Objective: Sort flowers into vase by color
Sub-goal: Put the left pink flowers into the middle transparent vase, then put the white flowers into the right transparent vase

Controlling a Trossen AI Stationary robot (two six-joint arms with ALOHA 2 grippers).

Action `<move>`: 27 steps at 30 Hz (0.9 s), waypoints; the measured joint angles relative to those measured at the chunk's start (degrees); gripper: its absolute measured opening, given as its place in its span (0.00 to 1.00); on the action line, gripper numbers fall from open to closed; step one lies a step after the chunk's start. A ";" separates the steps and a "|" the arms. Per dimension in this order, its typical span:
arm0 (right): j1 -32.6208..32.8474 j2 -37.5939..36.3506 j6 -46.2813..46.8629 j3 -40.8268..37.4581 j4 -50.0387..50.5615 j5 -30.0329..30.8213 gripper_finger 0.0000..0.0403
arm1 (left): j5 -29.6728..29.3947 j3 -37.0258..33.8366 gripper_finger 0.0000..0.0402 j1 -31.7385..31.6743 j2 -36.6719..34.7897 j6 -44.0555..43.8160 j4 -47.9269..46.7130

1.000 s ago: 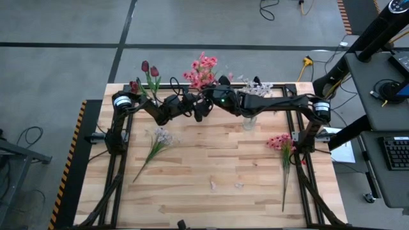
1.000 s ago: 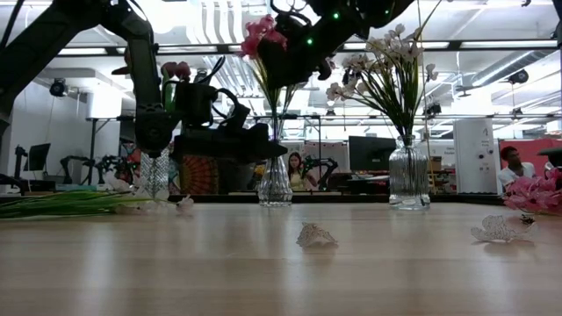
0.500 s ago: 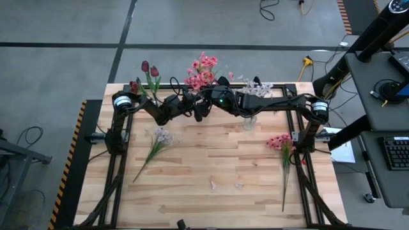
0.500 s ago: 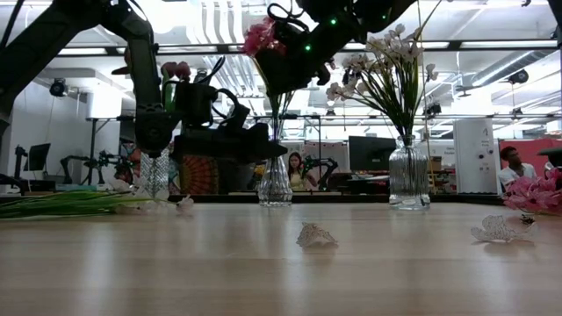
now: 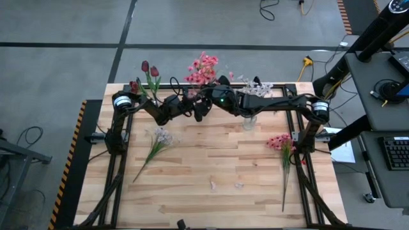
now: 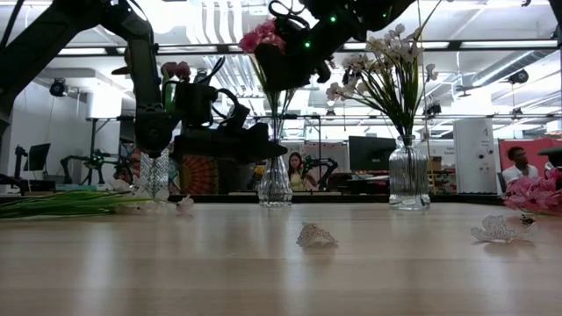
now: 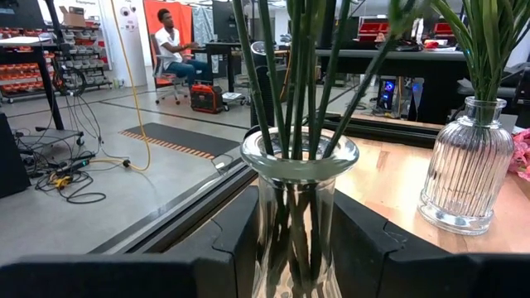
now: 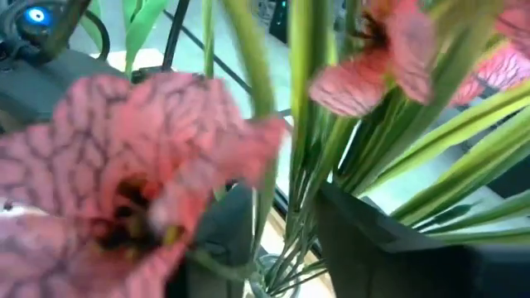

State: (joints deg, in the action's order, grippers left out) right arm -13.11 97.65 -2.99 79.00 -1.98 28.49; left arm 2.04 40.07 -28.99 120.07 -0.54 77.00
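The middle vase is clear ribbed glass, narrow at the neck and flared at the lip, and it holds the pink blooms on thin green stems. The left gripper is clamped on this vase, one dark finger pressed to each side of the glass below the lip. Above the vase, the right gripper has its jaws parted, with the pink blooms' stems running loosely between them and veined petals close in front. Beside the vase on one side stands a vase of dark red tulip buds, on the other a rounder vase of white sprays. Nearer than the vase, a pale spray, a pink stem and fallen petals lie on the wooden plank table. Beyond the vase, a seated person works in a workshop.
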 joint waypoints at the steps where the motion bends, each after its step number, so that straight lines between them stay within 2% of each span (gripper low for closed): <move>1: 0.08 -0.21 0.01 0.00 0.00 0.00 0.32 | 0.00 0.00 0.26 0.00 0.00 0.00 0.01; 14: 0.64 -3.28 0.05 0.09 0.48 0.05 0.48 | -0.01 0.00 0.26 0.01 0.00 -0.02 0.22; 27: 1.74 -6.66 0.03 0.09 2.09 0.05 0.50 | -0.02 -0.04 0.26 0.00 0.07 -0.05 1.00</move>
State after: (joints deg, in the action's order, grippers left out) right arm -11.37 90.99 -2.96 79.09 0.11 28.53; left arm 2.02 40.03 -28.99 120.14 -0.59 78.00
